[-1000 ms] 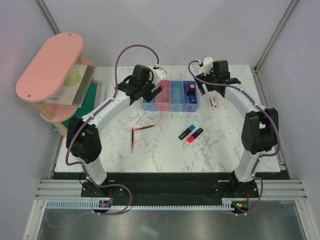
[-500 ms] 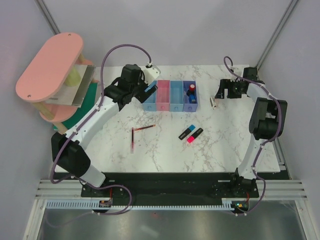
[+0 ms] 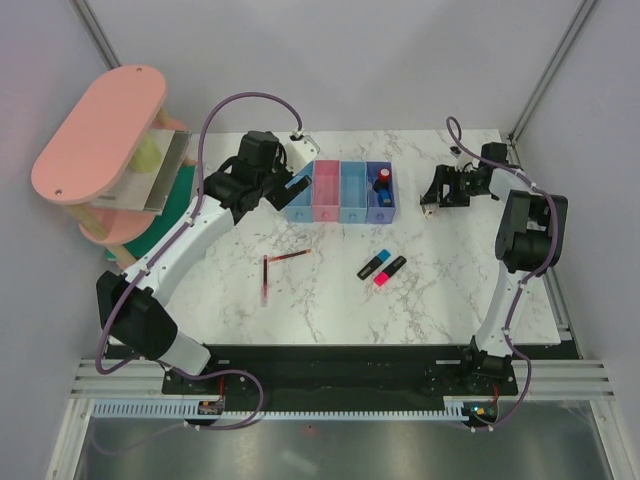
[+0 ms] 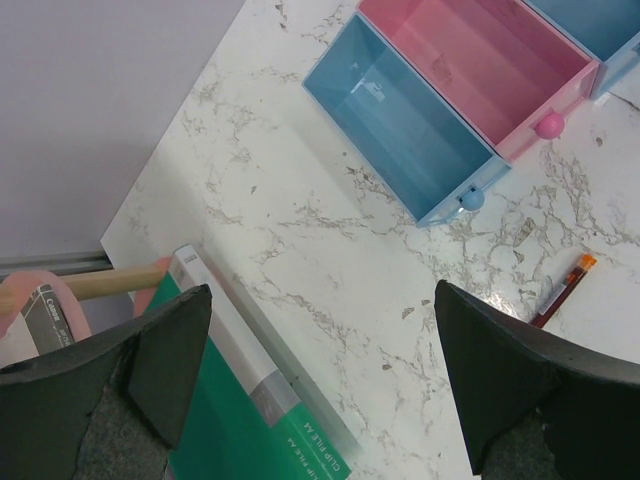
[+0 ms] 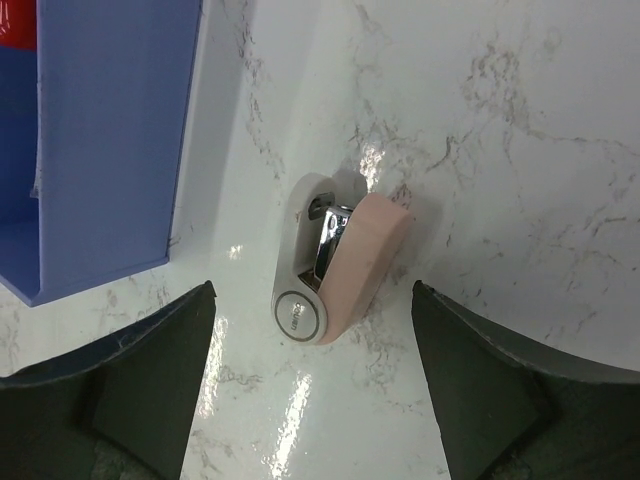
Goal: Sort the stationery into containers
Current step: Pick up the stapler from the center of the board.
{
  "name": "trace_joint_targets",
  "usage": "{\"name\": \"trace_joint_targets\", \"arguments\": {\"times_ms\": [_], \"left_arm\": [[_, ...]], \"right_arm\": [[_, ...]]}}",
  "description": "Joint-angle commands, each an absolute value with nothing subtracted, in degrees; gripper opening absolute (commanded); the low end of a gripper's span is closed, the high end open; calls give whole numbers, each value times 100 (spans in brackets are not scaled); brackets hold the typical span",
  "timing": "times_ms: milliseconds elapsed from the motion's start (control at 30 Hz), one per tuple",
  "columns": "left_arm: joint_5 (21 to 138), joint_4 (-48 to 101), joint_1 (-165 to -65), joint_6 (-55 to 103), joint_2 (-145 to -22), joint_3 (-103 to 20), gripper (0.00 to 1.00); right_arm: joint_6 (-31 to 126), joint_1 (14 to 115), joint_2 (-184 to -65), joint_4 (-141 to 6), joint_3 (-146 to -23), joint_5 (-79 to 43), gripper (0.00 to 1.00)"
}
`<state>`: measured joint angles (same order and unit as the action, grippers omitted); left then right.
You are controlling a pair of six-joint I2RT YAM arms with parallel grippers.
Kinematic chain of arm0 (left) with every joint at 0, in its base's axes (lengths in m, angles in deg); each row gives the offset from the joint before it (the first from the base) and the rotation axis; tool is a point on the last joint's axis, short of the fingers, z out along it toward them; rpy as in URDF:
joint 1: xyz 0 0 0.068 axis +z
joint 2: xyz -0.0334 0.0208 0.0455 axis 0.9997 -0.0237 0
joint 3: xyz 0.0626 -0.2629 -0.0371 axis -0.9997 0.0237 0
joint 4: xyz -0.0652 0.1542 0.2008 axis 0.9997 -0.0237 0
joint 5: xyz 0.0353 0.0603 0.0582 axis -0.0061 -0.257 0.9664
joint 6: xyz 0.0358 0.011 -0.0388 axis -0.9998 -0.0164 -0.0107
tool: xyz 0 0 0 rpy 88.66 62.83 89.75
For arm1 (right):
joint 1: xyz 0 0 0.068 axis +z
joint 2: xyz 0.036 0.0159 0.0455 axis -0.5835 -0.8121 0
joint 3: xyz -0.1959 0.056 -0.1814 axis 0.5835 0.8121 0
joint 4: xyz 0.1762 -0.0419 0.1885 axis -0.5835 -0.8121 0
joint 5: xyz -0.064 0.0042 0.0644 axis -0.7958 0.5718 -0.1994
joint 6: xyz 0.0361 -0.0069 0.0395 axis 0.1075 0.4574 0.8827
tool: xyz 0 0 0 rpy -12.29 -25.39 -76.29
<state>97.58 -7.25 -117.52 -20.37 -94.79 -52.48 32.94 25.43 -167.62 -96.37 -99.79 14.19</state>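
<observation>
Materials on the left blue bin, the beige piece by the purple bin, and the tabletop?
Blue bin: thin, slightly translucent walls with sheen, likely moulded plastic. Beige piece: matte pinkish shell, probably plastic, around a mirror-bright metal-looking insert. Tabletop: glossy marble pattern with glare; stone or laminate, cannot tell.

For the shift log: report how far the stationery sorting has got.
Done: only the red-black capped piece and a blue piece sit in the purple bin. In hand: nothing; both grippers are open, the right gripper above the beige mini stapler, the left gripper empty. Left: that stapler, two dark-red pens, the blue highlighter and the pink highlighter, all on the table.
</observation>
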Motion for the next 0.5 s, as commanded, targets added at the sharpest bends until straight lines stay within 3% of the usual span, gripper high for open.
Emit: {"name": "trace_joint_targets", "arguments": {"times_ms": [0,267,467], "left_arm": [[9764,-780,-11747,-2244,-9210,-5300,100],[9747,-789,-11747,-2270,-9183,-5247,100],[9711,-789,-11747,-2253,-9165,-5247,100]], "right_arm": [[3528,2375,-16935,-9511,-10160,1777,87],[3511,2313,-16812,-9449,-10099,1383,86],[3458,2392,-16382,-9142,-9836,197,87]]}}
